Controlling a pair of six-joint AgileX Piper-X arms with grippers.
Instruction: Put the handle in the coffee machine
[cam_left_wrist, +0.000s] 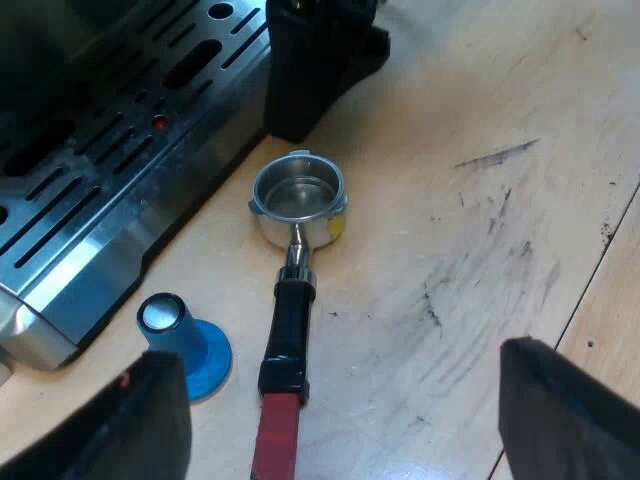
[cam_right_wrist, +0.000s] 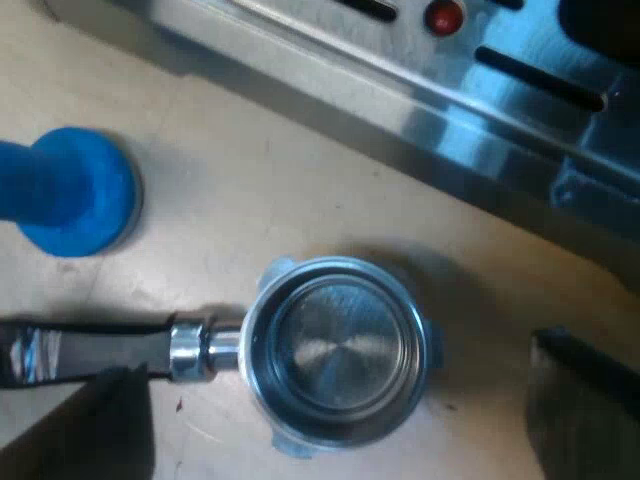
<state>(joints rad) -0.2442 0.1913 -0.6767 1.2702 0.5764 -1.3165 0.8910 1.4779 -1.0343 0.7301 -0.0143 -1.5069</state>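
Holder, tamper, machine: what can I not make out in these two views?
Holder: red end cut by the edge, left wrist view.
Tamper: base partly behind a finger of the left gripper, left wrist view.
Espresso machine: the place where the holder locks lies beyond the edge, both views.

Pale wooden tabletop (cam_left_wrist: 470, 90), dark scuff marks (cam_left_wrist: 495, 156) and a plank seam (cam_left_wrist: 599, 262), brightly lit

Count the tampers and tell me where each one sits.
1. The blue tamper is on the table, between the machine and the holder, close to its handle. Others may be hidden.
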